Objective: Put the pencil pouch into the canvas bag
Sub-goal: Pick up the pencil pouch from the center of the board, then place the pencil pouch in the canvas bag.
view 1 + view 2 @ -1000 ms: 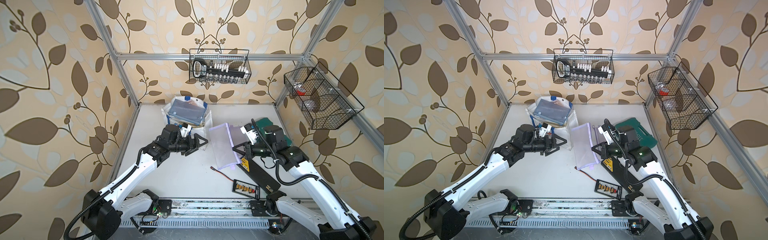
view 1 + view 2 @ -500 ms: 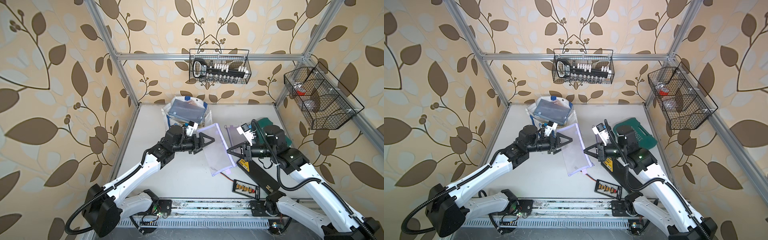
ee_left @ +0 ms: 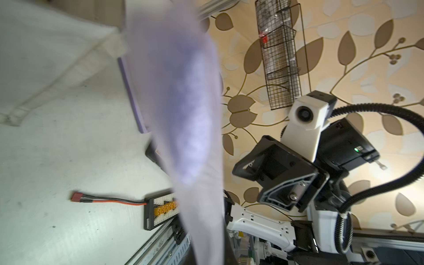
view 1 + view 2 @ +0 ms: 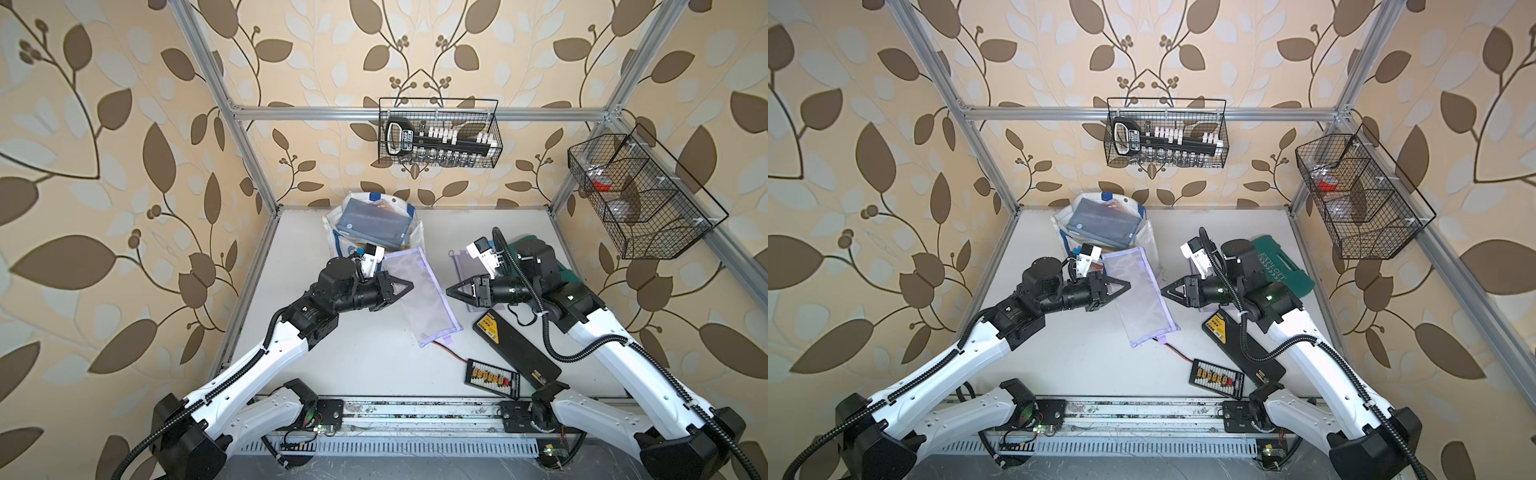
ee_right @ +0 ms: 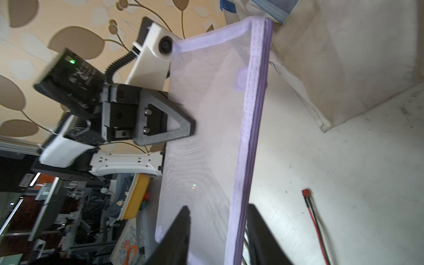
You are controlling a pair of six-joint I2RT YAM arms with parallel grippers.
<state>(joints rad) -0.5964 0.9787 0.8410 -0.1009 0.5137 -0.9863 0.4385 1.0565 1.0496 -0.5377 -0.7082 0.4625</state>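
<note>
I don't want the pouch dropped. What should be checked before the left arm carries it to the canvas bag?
1. Hold: left gripper shut on the pencil pouch: ok.
2. Release: right gripper jaws apart: ok.
3. That gripper clear of the pouch: cannot tell.
4. Target: canvas bag mouth open: ok.
5. Room beside the blue-grey case already inside it: cannot tell.
</note>
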